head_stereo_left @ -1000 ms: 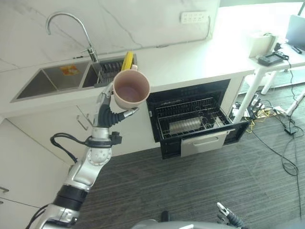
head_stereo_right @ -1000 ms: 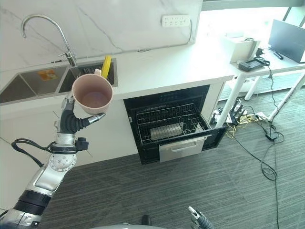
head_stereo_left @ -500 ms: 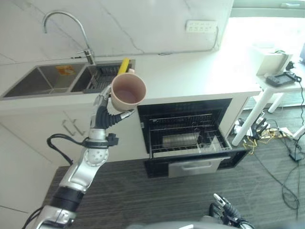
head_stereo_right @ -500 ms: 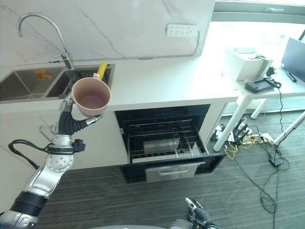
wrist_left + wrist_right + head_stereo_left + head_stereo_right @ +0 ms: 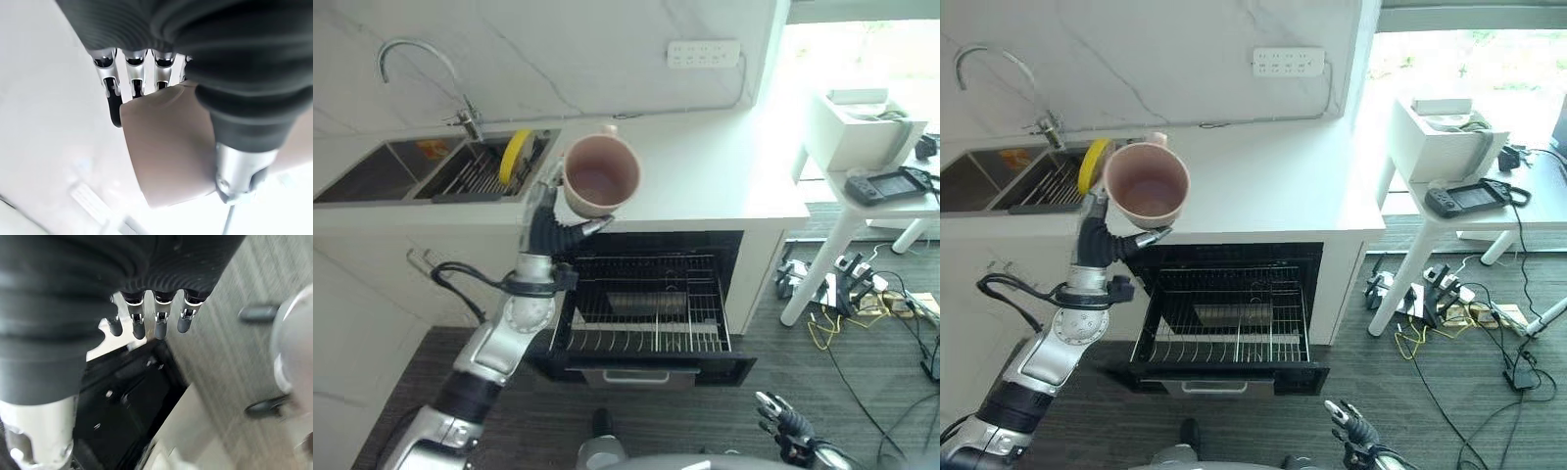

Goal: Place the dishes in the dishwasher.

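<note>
Pink mug [image 5: 600, 175] pinched by left hand [image 5: 551, 221] at frame centre, high above dishwasher rack [image 5: 651, 308]; could slip, tip, shatter.

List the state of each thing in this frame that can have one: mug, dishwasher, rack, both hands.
Pink mug: empty, held in the air, mouth facing the camera.
Left hand: shut on the mug.
Dishwasher: open.
Lower rack: pulled out, with a metal item lying in it.
Right hand: idle, low, fingers relaxed open.
Yellow plate: upright in the sink rack.
</note>
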Tool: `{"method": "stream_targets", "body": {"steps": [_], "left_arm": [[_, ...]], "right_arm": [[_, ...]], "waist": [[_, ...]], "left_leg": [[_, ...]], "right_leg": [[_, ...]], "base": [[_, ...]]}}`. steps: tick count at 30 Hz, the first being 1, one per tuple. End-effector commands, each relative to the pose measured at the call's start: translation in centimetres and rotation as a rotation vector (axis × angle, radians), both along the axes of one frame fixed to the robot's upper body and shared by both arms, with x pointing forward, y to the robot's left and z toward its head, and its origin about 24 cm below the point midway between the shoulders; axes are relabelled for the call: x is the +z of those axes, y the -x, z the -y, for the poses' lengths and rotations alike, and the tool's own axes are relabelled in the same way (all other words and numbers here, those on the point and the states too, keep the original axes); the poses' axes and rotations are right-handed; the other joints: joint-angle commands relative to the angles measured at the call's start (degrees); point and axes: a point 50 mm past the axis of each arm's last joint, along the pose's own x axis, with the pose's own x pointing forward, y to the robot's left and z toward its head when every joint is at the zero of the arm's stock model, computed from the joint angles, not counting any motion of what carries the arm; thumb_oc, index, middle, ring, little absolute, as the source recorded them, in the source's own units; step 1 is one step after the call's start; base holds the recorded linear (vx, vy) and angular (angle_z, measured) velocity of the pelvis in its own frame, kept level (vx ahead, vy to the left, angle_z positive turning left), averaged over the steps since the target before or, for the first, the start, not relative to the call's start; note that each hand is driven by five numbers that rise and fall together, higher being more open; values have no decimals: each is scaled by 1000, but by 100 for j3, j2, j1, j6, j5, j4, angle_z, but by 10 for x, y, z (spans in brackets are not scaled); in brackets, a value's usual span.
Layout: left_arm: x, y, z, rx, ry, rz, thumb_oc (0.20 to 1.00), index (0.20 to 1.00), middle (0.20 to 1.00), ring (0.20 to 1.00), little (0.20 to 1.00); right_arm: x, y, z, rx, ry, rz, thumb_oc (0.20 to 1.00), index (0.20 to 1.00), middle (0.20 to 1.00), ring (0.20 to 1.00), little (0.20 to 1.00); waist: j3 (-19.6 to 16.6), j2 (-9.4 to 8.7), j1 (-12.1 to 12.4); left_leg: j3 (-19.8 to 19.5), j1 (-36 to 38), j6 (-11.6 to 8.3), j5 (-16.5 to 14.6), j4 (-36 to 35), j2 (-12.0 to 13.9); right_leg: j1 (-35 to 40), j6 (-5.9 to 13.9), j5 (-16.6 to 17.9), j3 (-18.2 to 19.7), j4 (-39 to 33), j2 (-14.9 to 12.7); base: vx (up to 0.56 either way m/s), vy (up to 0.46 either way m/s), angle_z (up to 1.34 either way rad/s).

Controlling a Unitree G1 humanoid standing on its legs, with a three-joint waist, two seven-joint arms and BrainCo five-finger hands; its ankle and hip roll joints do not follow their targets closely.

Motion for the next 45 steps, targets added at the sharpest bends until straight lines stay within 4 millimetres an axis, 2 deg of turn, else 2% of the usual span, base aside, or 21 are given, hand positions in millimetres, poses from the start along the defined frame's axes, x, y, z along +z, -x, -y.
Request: {"method": "stream_targets", "body": {"steps": [1, 8, 14, 20, 22, 26, 28, 29, 30, 32, 35, 39, 42, 45], "left_arm": [[21, 7, -22, 66, 24, 120, 200, 200, 200, 200, 200], [24, 12, -32, 87, 1, 104, 200, 200, 200, 200, 200], [25, 11, -35, 98, -27, 92, 200, 200, 200, 200, 200], [19, 8, -43, 116, -52, 64, 200, 200, 200, 200, 200], [14, 8, -46, 122, -52, 43, 200, 200, 200, 200, 200], [6, 9, -48, 121, -33, 7, 200, 200, 200, 200, 200], [-2, 7, -46, 113, -29, -40, 200, 200, 200, 200, 200], [-10, 4, -44, 97, -16, -110, 200, 200, 200, 200, 200], [-20, 0, -42, 80, 15, -188, 200, 200, 200, 200, 200], [-37, -4, -38, 52, 49, -304, 200, 200, 200, 200, 200], [-76, -11, -19, -21, 160, -536, 200, 200, 200, 200, 200], [-94, -11, -6, -90, 206, -649, 200, 200, 200, 200, 200], [-95, -11, 2, -128, 182, -660, 200, 200, 200, 200, 200], [-89, -11, 8, -164, 138, -642, 200, 200, 200, 200, 200]], "right_arm": [[3, -8, -7, 22, -13, 60, 1000, 1000, 1000, 1000, 1000], [-3, 13, 8, -132, 31, -9, 1000, 1000, 1000, 1000, 1000], [7, 11, 35, -346, 109, 48, 1000, 1000, 1000, 1000, 1000], [41, -13, 70, -554, 232, 248, 1000, 1000, 1000, 1000, 1000], [66, -31, 76, -584, 250, 400, 1000, 1000, 1000, 1000, 1000], [105, -53, 69, -511, 292, 626, 1000, 1000, 1000, 1000, 1000], [125, -63, 64, -442, 377, 717, 1000, 1000, 1000, 1000, 1000], [144, -74, 54, -292, 486, 803, 1000, 1000, 1000, 1000, 1000], [160, -82, 43, -202, 511, 870, 1000, 1000, 1000, 1000, 1000], [174, -88, 29, -118, 500, 951, 1000, 1000, 1000, 1000, 1000], [202, -101, -4, 88, 470, 1137, 1000, 1000, 1000, 1000, 1000], [220, -105, -33, 297, 390, 1257, 1000, 1000, 1000, 1000, 1000], [228, -105, -50, 428, 413, 1344, 1000, 1000, 1000, 1000, 1000], [240, -103, -63, 540, 416, 1401, 1000, 1000, 1000, 1000, 1000]], "waist": [[-175, -30, 150], [-256, -116, 138], [-294, -222, 32], [-301, -308, -106], [-297, -341, -193], [-313, -364, -319], [-324, -368, -375], [-320, -368, -421], [-317, -350, -473], [-329, -329, -536], [-357, -279, -616], [-375, -263, -621], [-383, -278, -571], [-395, -298, -522]], "left_leg": [[102, 168, -32, -238, 104, -110], [183, 304, 62, -433, 56, -175], [278, 388, 125, -521, 30, -211], [404, 481, 164, -597, 36, -239], [445, 517, 187, -629, 38, -261], [479, 552, 231, -674, 51, -311], [502, 570, 255, -702, 63, -334], [520, 592, 273, -716, 69, -352], [549, 622, 292, -726, 74, -371], [608, 657, 316, -747, 88, -391], [696, 719, 368, -793, 113, -445], [733, 768, 406, -845, 131, -484], [736, 781, 416, -867, 142, -490], [714, 793, 412, -863, 146, -487]], "right_leg": [[-91, 1029, 13, 511, -12, -977], [-80, 1193, 94, 545, -85, -1086], [-102, 1256, 176, 626, -136, -1116], [-108, 1307, 266, 703, -182, -1138], [-119, 1315, 302, 742, -194, -1145], [-163, 1343, 334, 831, -189, -1172], [-186, 1361, 346, 876, -183, -1182], [-202, 1376, 362, 910, -183, -1193], [-219, 1386, 370, 968, -178, -1197], [-246, 1407, 378, 1035, -168, -1208], [-291, 1444, 414, 1149, -162, -1230], [-327, 1473, 436, 1218, -153, -1256], [-324, 1479, 443, 1209, -157, -1264], [-311, 1477, 441, 1195, -157, -1267]], "base": [[125, 47, -13], [74, 15, -1], [-6, -11, -15], [-44, -18, -9], [-55, -3, -15], [-52, 21, -11], [-62, 28, -18], [-73, 59, -16], [-73, 72, -19], [-51, 72, -35], [-43, 81, -33], [-25, 44, -29], [-8, 7, -5], [0, 0, 0]]}}
